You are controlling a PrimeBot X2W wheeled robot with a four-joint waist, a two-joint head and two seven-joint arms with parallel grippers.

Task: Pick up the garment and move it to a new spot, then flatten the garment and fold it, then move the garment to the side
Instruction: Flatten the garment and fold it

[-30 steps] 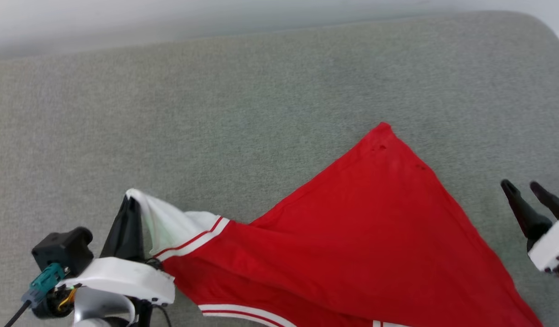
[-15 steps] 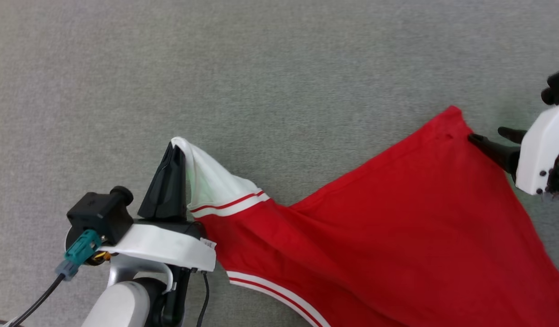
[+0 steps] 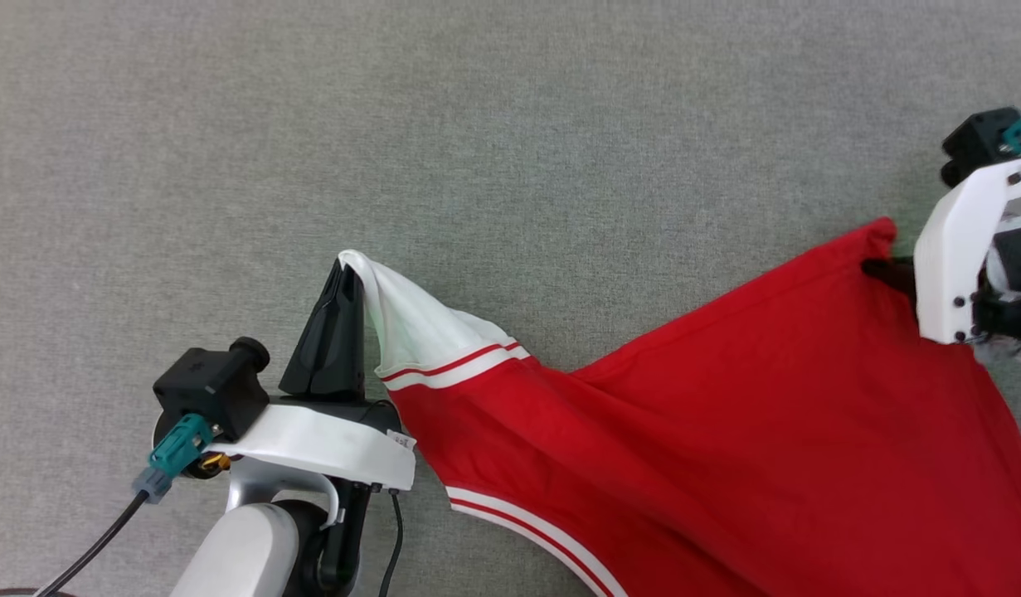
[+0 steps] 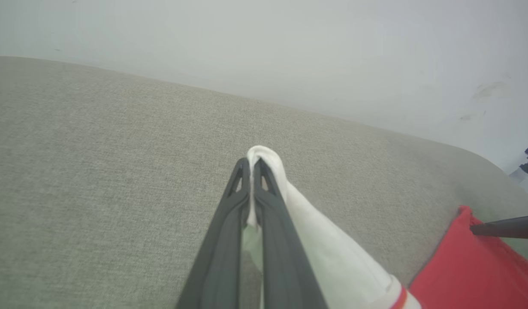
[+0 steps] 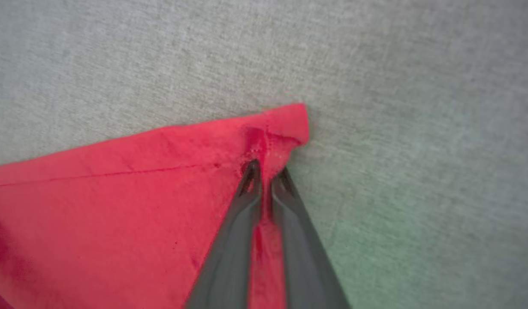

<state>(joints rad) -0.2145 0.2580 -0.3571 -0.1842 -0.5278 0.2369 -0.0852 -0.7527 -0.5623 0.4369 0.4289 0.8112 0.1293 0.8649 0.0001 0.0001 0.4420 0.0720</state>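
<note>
Looking down from the head camera first: the red shirt [image 3: 684, 431] is strung between both arms over the grey cloth-covered counter [image 3: 477, 124], and its lower part runs out of the bottom of the shot. The left pincer [image 3: 342, 269] is clenched on the tip of the white sleeve [image 3: 419, 332], pulling it up into a little peak. The right pincer [image 3: 883, 269] has its dark tips at the far red corner. Left wrist cam backs that up: the left pincer [image 4: 251, 162] has both fingers pressed together with white sleeve [image 4: 315, 253] pinched between them and draped down one side. There's counter [image 4: 96, 150] below and a pale wall [image 4: 289, 43] behind. Right wrist cam is a bit blurry, but the right pincer [image 5: 267, 169] is nearly closed with a ridge of red shirt [image 5: 118, 206] squeezed between the fingers, just short of the hemmed corner [image 5: 289, 122], which looks to lie on the counter [image 5: 418, 107]. So I'd guess it's about to lift or spread the thing. My worry is that the right bite looks thin and close to the edge, so a hard pull could let the corner slip out and the shirt would flop into a heap. And since the left side only has a sleeve tip, the shirt may hang twisted, which makes flattening harder.
</note>
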